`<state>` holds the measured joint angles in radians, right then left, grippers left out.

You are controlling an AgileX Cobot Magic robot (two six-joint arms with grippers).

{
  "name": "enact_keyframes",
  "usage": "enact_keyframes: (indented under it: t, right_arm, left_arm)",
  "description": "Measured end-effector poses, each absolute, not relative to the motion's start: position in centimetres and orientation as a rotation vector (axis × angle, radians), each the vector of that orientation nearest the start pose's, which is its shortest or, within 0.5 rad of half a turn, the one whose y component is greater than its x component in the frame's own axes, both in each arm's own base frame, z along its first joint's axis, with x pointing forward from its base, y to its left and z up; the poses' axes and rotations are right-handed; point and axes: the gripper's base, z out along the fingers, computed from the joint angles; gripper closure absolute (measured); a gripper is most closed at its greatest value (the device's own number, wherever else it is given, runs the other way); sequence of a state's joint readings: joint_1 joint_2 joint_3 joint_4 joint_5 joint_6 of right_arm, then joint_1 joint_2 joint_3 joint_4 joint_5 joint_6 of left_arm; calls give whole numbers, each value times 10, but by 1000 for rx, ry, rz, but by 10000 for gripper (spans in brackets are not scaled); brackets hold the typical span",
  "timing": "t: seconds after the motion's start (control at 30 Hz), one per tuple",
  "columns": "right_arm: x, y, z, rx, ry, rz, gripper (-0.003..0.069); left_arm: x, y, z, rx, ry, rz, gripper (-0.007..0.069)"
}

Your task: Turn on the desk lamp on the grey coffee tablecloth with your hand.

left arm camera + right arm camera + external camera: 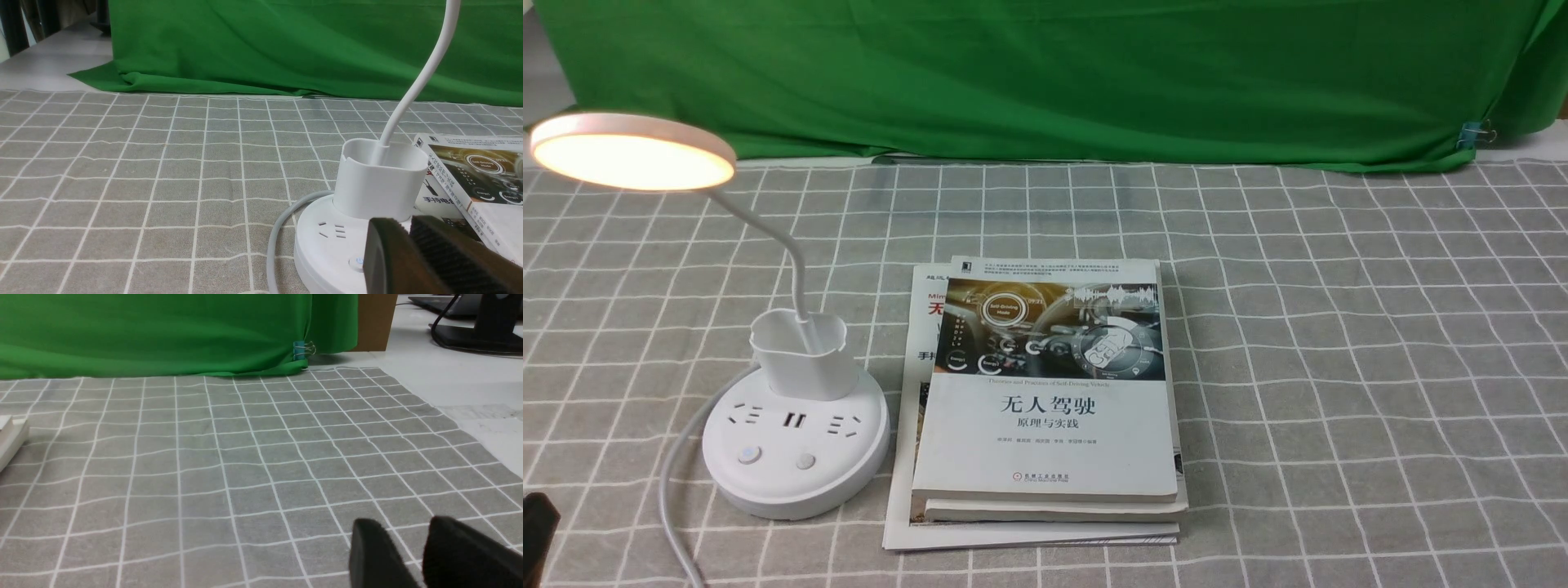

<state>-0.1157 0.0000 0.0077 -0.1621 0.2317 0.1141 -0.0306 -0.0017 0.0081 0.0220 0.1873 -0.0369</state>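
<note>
Black left robot gripper (410, 225), fingers together — presumably a blunt button-poker — sits in the front view's lower left corner; white plastic disc-headed desk lamp (796, 425) glows at left, its broad base likely steadying presses.

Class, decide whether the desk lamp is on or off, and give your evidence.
The desk lamp is on: the underside of its disc head glows a bright, warm yellow-white.
</note>
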Motion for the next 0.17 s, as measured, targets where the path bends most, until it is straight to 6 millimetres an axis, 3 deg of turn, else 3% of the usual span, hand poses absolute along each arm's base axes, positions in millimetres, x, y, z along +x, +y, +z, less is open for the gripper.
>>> enact_keyframes:
  t: [0.17]
  right_arm:
    - [55, -10, 190, 89, 1720, -150, 414]
  left_arm:
    - [56, -1, 194, 10, 1677, -31, 561]
